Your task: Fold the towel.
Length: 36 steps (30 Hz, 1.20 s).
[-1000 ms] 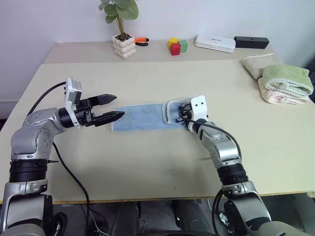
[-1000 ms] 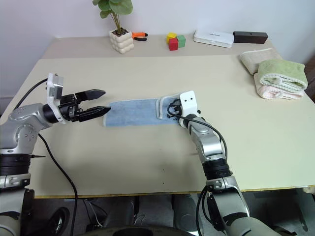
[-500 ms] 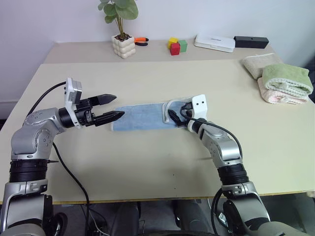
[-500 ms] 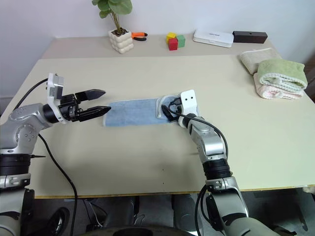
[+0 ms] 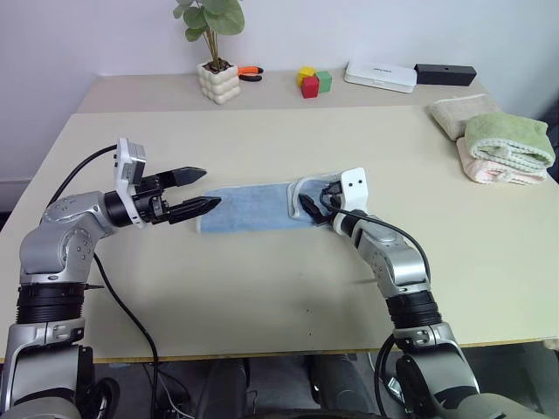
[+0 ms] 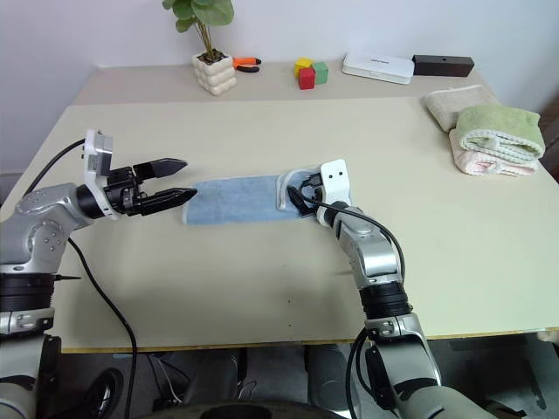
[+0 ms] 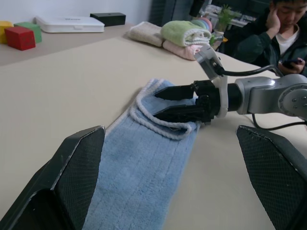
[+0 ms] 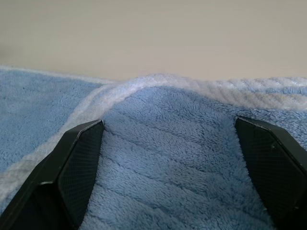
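So on the left we've got the left gripper (image 5: 203,190) hovering just off the left end of the towel (image 5: 249,207), jaws spread apart and nothing between them. The towel itself is a light blue strip lying flat across the middle of the table (image 5: 262,288), with its right end folded back over itself so the pale hem makes a little loop on top. Right at that folded end we see the right gripper (image 7: 165,101), jaws released and parted, one finger above the flap and one low by the hem, not pinching it as far as we can tell. Its wrist view has the blue terry and the whitish hem sitting right between the two fingers. Further right, near the table's far right edge, there's a stack of folded towels (image 5: 502,144) with a green rolled one on top. Along the back we spot a potted plant (image 5: 217,65), some colored blocks (image 5: 314,82), a white box (image 5: 381,77) and a black box (image 5: 446,74).
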{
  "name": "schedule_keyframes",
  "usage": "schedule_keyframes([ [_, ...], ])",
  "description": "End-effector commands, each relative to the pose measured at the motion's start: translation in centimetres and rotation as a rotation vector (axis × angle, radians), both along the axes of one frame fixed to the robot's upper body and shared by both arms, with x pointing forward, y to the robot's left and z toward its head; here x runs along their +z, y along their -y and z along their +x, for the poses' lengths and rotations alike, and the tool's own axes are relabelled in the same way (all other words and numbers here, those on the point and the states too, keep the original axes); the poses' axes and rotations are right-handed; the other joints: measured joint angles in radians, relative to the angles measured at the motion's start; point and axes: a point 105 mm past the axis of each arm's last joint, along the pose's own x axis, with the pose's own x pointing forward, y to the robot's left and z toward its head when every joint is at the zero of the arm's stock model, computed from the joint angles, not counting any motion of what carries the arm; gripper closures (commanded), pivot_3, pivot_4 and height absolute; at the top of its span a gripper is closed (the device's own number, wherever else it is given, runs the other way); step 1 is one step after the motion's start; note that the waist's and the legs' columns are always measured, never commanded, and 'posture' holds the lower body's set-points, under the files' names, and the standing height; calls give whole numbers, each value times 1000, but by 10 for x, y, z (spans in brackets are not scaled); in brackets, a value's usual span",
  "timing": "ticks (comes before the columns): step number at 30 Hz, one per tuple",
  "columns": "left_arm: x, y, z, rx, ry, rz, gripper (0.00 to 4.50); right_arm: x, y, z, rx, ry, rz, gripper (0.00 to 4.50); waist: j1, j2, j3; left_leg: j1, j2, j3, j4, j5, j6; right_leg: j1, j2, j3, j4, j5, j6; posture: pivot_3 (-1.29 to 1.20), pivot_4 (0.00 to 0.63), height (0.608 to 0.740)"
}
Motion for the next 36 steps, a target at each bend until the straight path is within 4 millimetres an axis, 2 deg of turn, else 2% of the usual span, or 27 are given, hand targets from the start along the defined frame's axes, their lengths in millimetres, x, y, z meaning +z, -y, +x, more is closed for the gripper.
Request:
schedule_keyframes([
  [1, 12, 2, -3, -19, 46, -8, 0, 13, -1, 0, 3, 41, 21, 43, 0, 0, 0, 0, 0, 0, 0, 0, 0, 0, 0, 0, 0, 0, 0, 0, 150, 740],
  [14, 12, 2, -3, -19, 46, -8, 0, 13, -1, 0, 3, 41, 21, 43, 0, 0, 0, 0, 0, 0, 0, 0, 0, 0, 0, 0, 0, 0, 0, 0, 150, 740],
  [15, 5, 2, -9, 109, -45, -182, 0, 47, 0, -4, 106, 151, 32, 43, -1, 0, 0, 0, 0, 0, 0, 0, 0, 0, 0, 0, 0, 0, 0, 0, 150, 740],
  [16, -1, 2, -11, 202, -106, -269, 0, 72, 2, -9, 179, 233, 26, 43, -3, 4, 2, 0, 0, 0, 0, 0, 0, 0, 0, 0, 0, 0, 0, 0, 150, 740],
  [17, -5, 1, -13, 269, -152, -322, 0, 87, 3, -14, 232, 286, 17, 43, -2, 7, 2, -1, 0, 2, 1, 0, 0, 0, -2, 1, -2, 0, 0, 0, 150, 740],
  [18, -8, 1, -15, 308, -179, -347, 0, 95, 3, -17, 261, 311, 11, 43, -1, 6, 3, -1, -3, 3, 1, 0, 0, 0, -6, 2, -2, -1, 2, 0, 150, 740],
  [21, -6, 3, -17, 333, -199, -358, 0, 95, 4, -18, 270, 307, 11, 43, 2, -4, 2, -1, -2, -1, 1, 0, 0, 0, -3, -1, 0, -1, 2, 0, 150, 740],
  [29, -3, 11, -22, 356, -266, -411, 0, 101, 5, -23, 317, 323, 2, 43, 2, -4, 1, 1, 1, -1, 1, 0, -1, 2, 1, -1, 0, 1, -1, 0, 150, 740],
  [33, -12, 21, -35, 380, -361, -448, 0, 108, 6, -32, 395, 357, -51, 43, 2, -4, 1, 0, 1, -1, 1, 0, -1, 2, 0, -1, -1, 1, -1, 0, 150, 740],
  [36, -29, 21, -45, 466, -447, -456, 0, 110, 11, -32, 404, 376, -87, 43, 2, -4, 1, 0, 1, -1, 1, 0, -1, 2, 0, -1, -1, 1, -1, 0, 150, 740],
])
